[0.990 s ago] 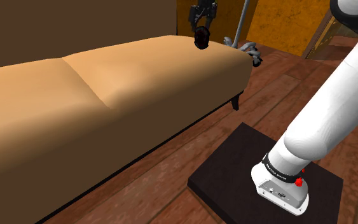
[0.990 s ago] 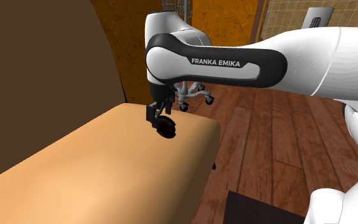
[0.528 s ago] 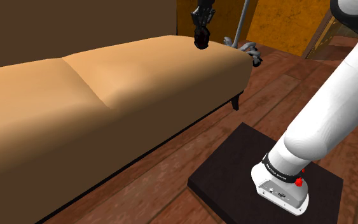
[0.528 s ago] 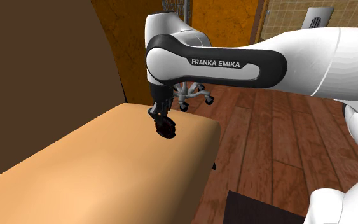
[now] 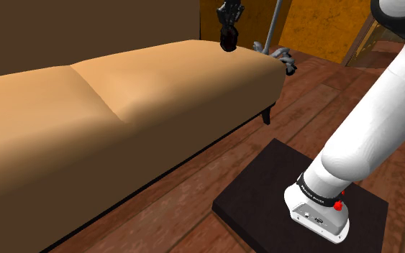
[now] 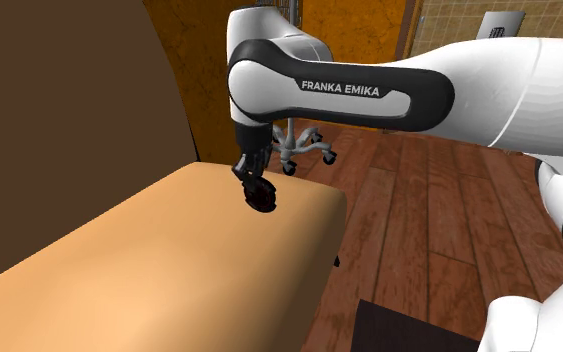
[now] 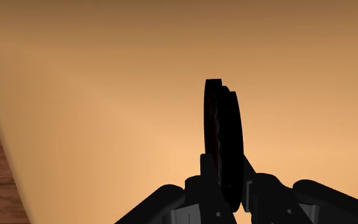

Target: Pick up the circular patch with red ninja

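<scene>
The circular patch (image 5: 228, 42) is a dark disc, hanging just above the far end of the tan couch seat (image 5: 157, 86). My black gripper (image 5: 227, 30) is shut on it from above. In the second exterior view the patch (image 6: 262, 198) hangs under the gripper (image 6: 253, 181), close over the seat's end (image 6: 169, 260). The wrist view has the patch (image 7: 222, 127) edge-on, clasped between my gripper (image 7: 225, 186) fingers, with faint red on its face. The tan cushion (image 7: 107, 95) lies beneath it.
A dark brown backrest (image 5: 85, 29) rises behind the seat. A grey wheeled chair base (image 5: 283, 57) stands on the wooden floor (image 5: 193, 215) beyond the couch's end, also seen as the chair base (image 6: 304, 148). My dark stand (image 5: 265, 187) sits at the shoulder view's lower right.
The hand has closed on the patch. It has risen slightly above the seat with the patch still clasped.
</scene>
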### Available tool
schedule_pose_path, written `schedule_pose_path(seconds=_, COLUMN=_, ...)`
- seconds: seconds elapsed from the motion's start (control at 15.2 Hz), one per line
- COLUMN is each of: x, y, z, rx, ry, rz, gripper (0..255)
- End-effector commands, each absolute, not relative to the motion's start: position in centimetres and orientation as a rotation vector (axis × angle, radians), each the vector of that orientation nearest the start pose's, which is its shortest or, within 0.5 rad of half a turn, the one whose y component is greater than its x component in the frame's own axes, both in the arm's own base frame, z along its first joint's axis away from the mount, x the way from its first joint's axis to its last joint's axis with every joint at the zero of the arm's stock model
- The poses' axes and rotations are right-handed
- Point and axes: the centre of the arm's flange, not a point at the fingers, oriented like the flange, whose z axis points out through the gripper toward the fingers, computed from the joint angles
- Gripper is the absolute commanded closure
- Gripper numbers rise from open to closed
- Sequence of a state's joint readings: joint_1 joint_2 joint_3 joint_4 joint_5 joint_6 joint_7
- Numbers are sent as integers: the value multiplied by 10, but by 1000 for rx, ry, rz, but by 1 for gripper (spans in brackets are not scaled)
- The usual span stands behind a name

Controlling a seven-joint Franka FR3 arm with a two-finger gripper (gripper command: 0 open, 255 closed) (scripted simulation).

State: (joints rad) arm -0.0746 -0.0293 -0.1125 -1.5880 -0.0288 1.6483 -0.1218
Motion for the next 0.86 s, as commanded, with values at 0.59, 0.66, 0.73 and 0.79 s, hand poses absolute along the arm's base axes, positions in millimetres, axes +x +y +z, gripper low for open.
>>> schedule_pose_path(seconds=0.59, x=543, y=-107, z=698, rx=-3176, ry=102, rz=-134, gripper=255)
schedule_pose_path(seconds=0.66, x=543, y=-107, z=703, rx=-3176, ry=102, rz=-134, gripper=255)
schedule_pose_path(seconds=0.73, x=543, y=-107, z=704, rx=-3176, ry=102, rz=-134, gripper=255)
schedule_pose_path(seconds=0.79, x=543, y=-107, z=704, rx=-3176, ry=102, rz=-134, gripper=255)
